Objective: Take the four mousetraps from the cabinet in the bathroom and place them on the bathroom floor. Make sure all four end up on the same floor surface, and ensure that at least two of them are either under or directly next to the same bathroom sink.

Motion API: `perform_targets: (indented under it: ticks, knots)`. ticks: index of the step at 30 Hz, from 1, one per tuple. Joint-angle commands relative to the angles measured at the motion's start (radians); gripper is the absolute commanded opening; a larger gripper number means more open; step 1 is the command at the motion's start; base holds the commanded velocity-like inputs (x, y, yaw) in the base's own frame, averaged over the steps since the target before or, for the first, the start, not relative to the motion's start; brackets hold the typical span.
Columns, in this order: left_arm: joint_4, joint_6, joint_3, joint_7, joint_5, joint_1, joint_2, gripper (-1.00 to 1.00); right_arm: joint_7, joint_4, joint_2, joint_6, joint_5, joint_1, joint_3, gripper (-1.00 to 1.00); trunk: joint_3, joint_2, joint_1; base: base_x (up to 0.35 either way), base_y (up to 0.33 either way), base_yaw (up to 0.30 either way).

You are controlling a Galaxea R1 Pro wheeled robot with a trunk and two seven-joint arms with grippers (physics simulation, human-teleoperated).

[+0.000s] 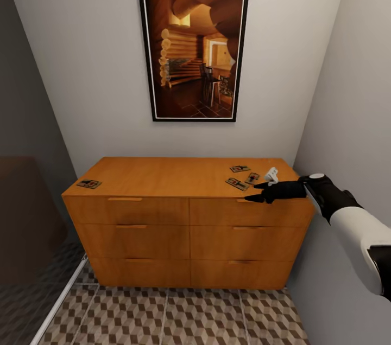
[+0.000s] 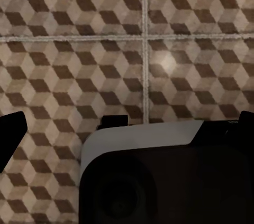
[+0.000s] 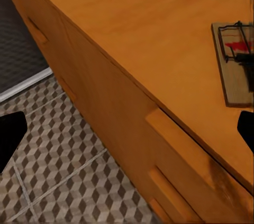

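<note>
The right gripper [image 1: 254, 192] hovers at the cabinet's [image 1: 163, 176] front edge, fingers spread and empty, just beside the nearest mousetrap [image 1: 237, 184]. Two more lie behind it and a fourth [image 1: 89, 184] sits at the far left corner. I'd come down flat, straddling the board's short sides. The right wrist view shows that trap's [image 3: 235, 63] red spot; the left wrist view shows the bathroom floor [image 2: 74, 71], its fingers' state unclear.

You face a tall black-framed picture of a log-cabin interior [image 1: 193, 41], hung on the pale grey wall [image 1: 87, 63]. At your far left sits a dark translucent panel [image 1: 27, 215] with a white strip [image 1: 57, 301] along its base
</note>
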Motion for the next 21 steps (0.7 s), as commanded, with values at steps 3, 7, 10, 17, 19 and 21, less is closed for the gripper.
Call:
perform_targets:
  ticks: [3, 7, 10, 17, 19, 21]
  knots:
    - [0.001, -0.003, -0.004, 0.004, -0.001, 0.0, 0.0, 1.0, 0.005, 0.005, -0.014, -0.01, 0.0, 0.0, 0.001, 1.0, -0.001, -0.001, 0.0, 0.0, -0.068, 0.0]
    - [0.001, -0.003, -0.004, 0.004, -0.002, 0.0, 0.0, 1.0, 0.007, 0.013, -0.026, -0.026, -0.001, 0.0, 0.003, 1.0, -0.001, -0.001, 0.0, 0.0, -0.079, 0.0]
    - [0.001, -0.003, -0.004, 0.004, -0.001, -0.001, 0.0, 1.0, 0.01, 0.016, -0.028, -0.031, -0.001, 0.0, 0.004, 1.0, -0.001, -0.001, 0.0, 0.007, -0.086, 0.0]
    - [0.001, -0.003, -0.004, 0.004, 0.0, -0.001, 0.0, 1.0, 0.019, 0.019, -0.031, -0.036, -0.004, 0.0, 0.004, 1.0, -0.001, -0.001, 0.0, 0.071, -0.111, 0.0]
    - [0.001, -0.003, -0.004, 0.004, 0.0, -0.001, 0.0, 1.0, 0.024, 0.018, -0.032, -0.037, -0.004, 0.0, 0.004, 1.0, -0.001, -0.001, 0.0, 0.113, -0.139, 0.0]
    - [0.001, -0.003, -0.004, 0.004, 0.0, -0.001, 0.0, 1.0, 0.032, 0.018, -0.032, -0.037, -0.004, 0.0, 0.004, 1.0, -0.001, -0.001, 0.0, 0.122, -0.14, 0.0]
